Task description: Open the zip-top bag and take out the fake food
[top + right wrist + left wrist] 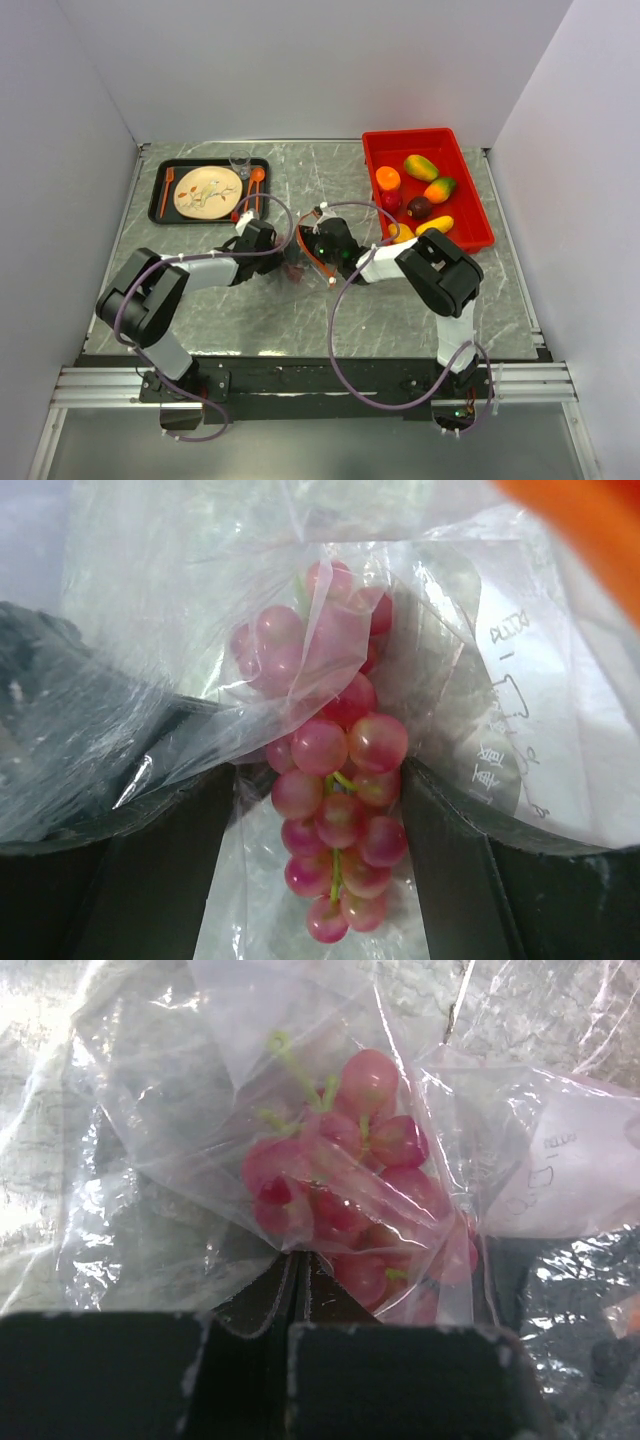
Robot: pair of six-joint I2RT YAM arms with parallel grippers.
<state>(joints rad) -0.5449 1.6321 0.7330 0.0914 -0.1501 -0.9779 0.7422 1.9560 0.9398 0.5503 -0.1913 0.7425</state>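
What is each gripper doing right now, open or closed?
Left gripper: closed, pinching the bag.
Right gripper: open, with the grapes in the gap, not clamped.

Table (pixel 250 320) surfaced in grey marbled sheet, pale veins throughout. Enclosed on three sides by plain white panels: back wall (pixel 320 70) at 12 o'clock, left wall (pixel 50 150) at 9 o'clock, right wall (pixel 590 150) at 3 o'clock. Black strip (pixel 270 365) laid along table edge at 6 o'clock. Ribbed aluminium rail (pixel 100 385) mounted just beside it. Smooth grey surface (pixel 300 450) seen beyond rail. Scene lit evenly, diffusely; only soft shadows cast.
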